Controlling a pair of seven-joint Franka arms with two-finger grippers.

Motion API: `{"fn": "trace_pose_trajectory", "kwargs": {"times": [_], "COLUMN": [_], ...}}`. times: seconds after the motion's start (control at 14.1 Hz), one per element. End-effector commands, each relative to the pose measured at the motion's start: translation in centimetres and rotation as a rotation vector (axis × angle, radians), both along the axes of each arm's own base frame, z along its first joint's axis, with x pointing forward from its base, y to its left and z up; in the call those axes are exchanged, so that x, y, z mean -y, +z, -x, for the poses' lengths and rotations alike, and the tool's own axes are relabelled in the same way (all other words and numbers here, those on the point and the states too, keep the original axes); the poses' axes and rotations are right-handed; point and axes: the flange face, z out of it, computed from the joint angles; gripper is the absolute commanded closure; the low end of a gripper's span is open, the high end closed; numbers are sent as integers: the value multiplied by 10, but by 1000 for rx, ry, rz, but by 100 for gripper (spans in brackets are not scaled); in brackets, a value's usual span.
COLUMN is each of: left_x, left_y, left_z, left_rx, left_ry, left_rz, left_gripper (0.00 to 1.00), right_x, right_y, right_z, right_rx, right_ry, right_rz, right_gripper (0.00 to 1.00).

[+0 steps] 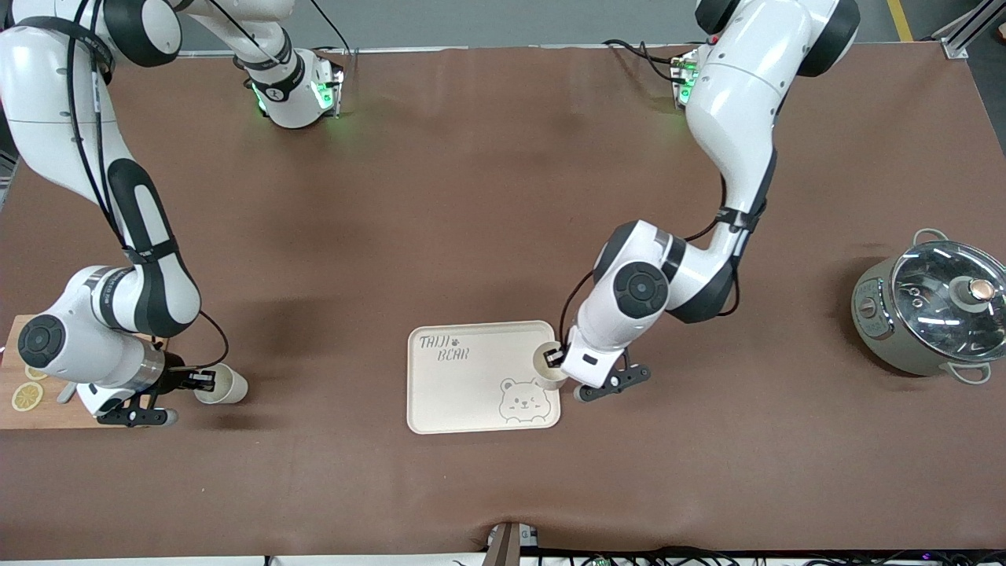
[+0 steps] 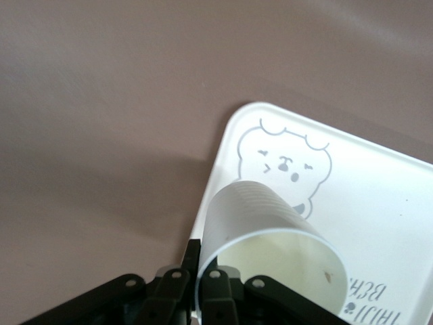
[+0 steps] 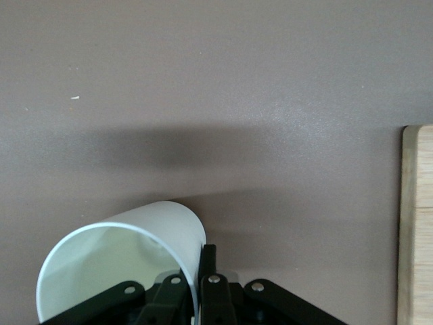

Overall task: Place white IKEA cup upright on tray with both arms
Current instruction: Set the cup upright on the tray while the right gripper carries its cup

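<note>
- Front view: the left arm bends down from its base, its elbow folded, and brings the left gripper to the tray's edge at the left arm's end. It grips the rim of a white cup that is held mouth-up in the air at that edge, just above the bear drawing. The tray reads "TAIJI BEAR". The right arm sweeps low toward its end of the table; the right gripper pinches a second white cup by its rim, beside a cutting board with lemon slices. A lidded pot stands at the left arm's end
- Left wrist view: fingers clamp the cup wall over the tray corner
- Right wrist view: fingers pinch the cup rim over the brown table
</note>
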Motion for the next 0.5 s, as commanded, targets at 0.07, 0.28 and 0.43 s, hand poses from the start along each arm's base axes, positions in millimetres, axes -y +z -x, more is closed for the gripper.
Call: {"fn": "trace_pose_trajectory", "kwargs": {"times": [0.07, 0.28, 0.43], "left_x": [14, 15, 17], "left_y": [-22, -38, -44], "left_z": [5, 9, 10], "left_rx": [-20, -46, -54], "left_ry": [35, 42, 42], "left_rz": [20, 19, 18], "left_gripper": [100, 100, 100], "right_x": [-4, -21, -43], "right_y": [3, 16, 31], "right_z": [-5, -8, -13], "right_rx": [3, -49, -103], "right_ry": [-15, -89, -153], "right_rz": [-15, -33, -40], "right_gripper": [100, 100, 100]}}
